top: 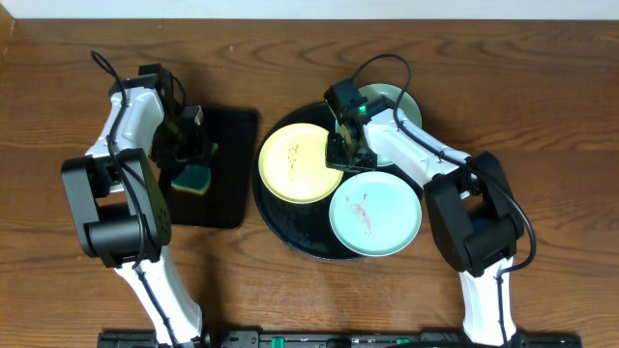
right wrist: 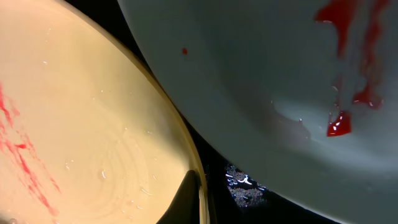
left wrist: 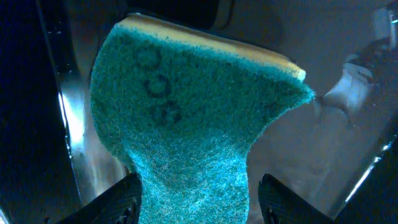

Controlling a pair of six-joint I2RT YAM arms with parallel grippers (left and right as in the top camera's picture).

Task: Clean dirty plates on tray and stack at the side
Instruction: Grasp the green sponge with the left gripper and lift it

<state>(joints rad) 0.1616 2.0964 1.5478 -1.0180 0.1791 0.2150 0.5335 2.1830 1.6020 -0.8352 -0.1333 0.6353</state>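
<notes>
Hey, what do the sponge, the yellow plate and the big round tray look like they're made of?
The sponge: yellow foam backed with a coarse green fibrous scouring pad; it bends when pinched. The yellow plate: smooth, glossy, opaque, likely glazed ceramic or melamine; the look doesn't settle which. The round tray: glossy black, probably plastic or lacquer, judging by its sheen.

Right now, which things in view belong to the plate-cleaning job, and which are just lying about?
Job in hand:
round black tray
yellow plate
near teal plate
far teal plate, partly behind the right arm
green sponge, between the left hand's open fingers

Lying about:
rectangular black tray, below the sponge
wooden table
</notes>
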